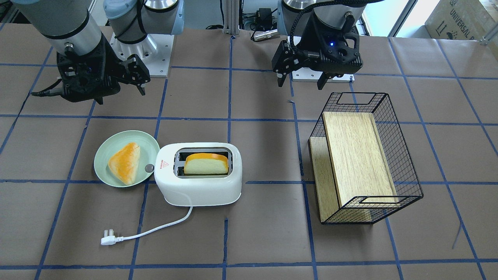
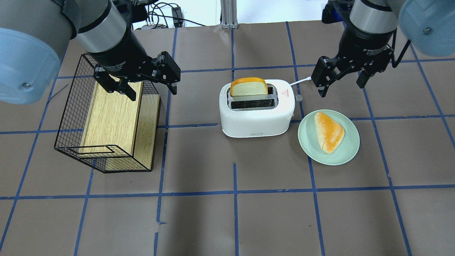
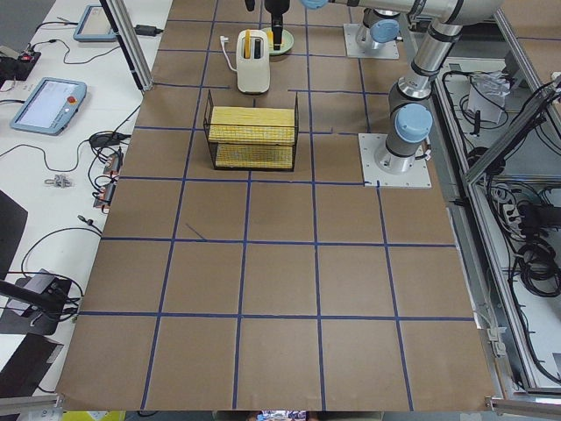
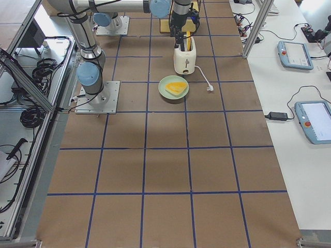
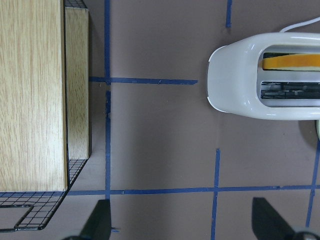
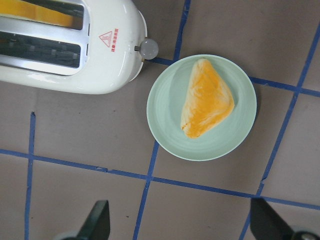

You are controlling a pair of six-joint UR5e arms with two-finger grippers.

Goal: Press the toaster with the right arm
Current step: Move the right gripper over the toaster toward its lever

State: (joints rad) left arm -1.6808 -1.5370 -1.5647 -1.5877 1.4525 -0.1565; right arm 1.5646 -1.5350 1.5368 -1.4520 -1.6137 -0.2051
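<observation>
- Toaster [image 2: 256, 121]: glossy white, rounded, two slots. Red triangle sticker on top, grey round knob [image 2: 298, 97] on the end beside the plate [image 2: 350, 146]. Stands between plate and wire basket [image 2: 69, 117].
- One slot holds a bread slice [image 2: 249, 88], sticking up.
- Plate: pale green, round, carries a golden wedge [image 2: 328, 132].
- Right gripper [image 2: 341, 87]: jaws apart, empty, raised near the knob end.
- Left gripper [image 2: 153, 93]: jaws apart, empty, over the floor between basket and toaster.

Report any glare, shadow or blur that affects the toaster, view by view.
Front-facing: toaster sharp, evenly lit, soft shadow at its base. Overhead: background washed out, toaster clear. Right wrist: toaster crisp; fingers of the right gripper dark, blurred at bottom edge. Side views: toaster small.
</observation>
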